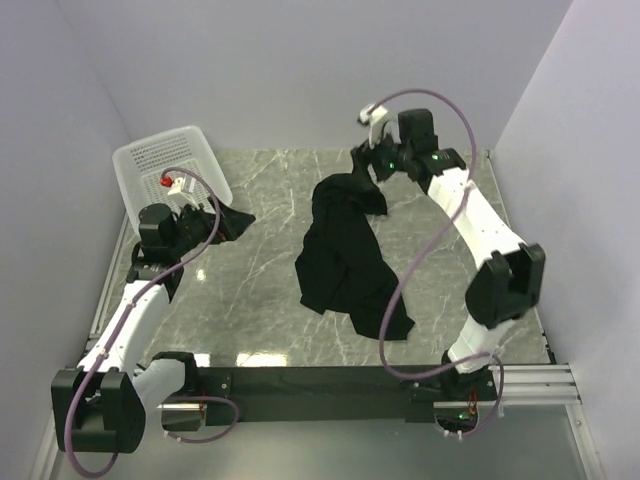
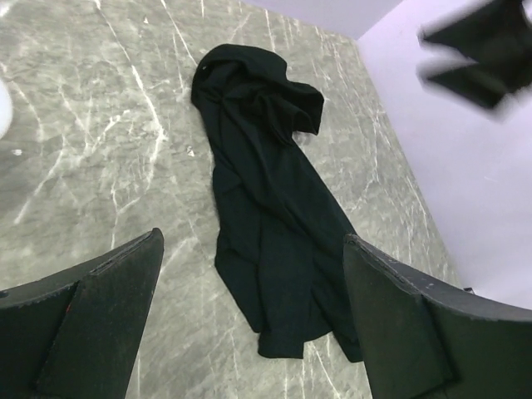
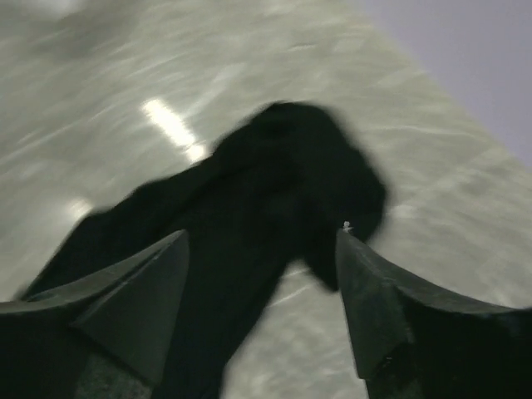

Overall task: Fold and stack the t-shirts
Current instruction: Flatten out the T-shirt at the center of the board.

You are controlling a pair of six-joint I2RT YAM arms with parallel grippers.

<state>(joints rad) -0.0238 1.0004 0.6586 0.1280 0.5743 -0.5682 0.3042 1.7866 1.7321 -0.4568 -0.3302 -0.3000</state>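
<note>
Black t-shirt [image 1: 345, 255] lies crumpled in a long heap at the middle of the grey marble counter [image 1: 250, 300], one end toward the far edge. Over that far end the right hand [image 3: 263, 233] hangs with fingers spread wide, gripping nothing. The left hand [image 2: 253, 237] is also wide and empty, near the left edge by a tilted white basket [image 1: 150, 160].

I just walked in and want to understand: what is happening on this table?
One black t-shirt lies crumpled in a long heap on the marble table. The right hand hovers open above its far end, holding nothing. The left hand, also open, is near the white basket.
</note>
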